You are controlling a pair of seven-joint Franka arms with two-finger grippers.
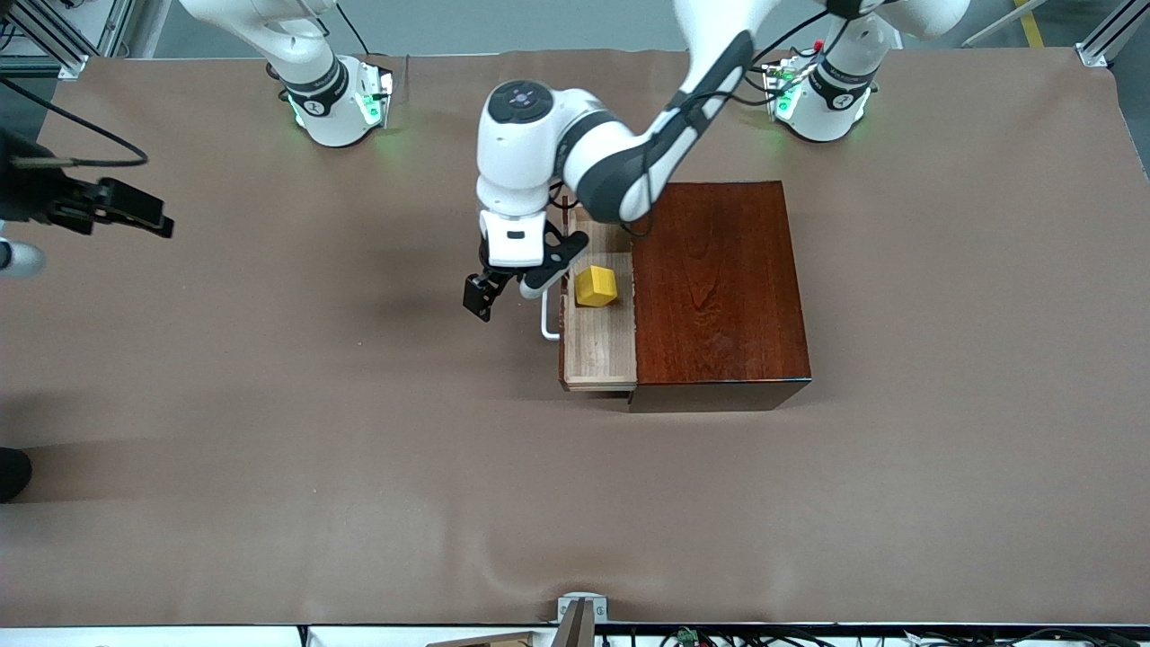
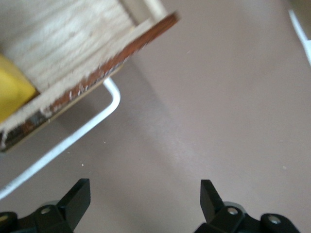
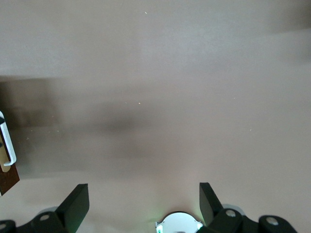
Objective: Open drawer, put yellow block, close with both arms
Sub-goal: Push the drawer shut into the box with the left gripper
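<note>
Pincer of the left arm (image 1: 492,289) hangs spread and empty over the bare brown table (image 1: 269,404), just beside the drawer's white handle (image 1: 548,319); in the left wrist view its two black fingers (image 2: 77,196) stand well apart with nothing between them. Right arm's pincer (image 1: 135,211) waits over the table toward the right arm's end, well apart from the box, likewise spread wide and holding nothing, as its wrist view shows.

On the table, the glossy reddish-brown wooden box (image 1: 719,288) sits toward the left arm's end. Its drawer (image 1: 599,346), a pale wooden tray, is pulled out toward the right arm's end of the table. Inside the tray, resting tilted on the wood, lies the yellow block (image 1: 596,287), near the handle side.
</note>
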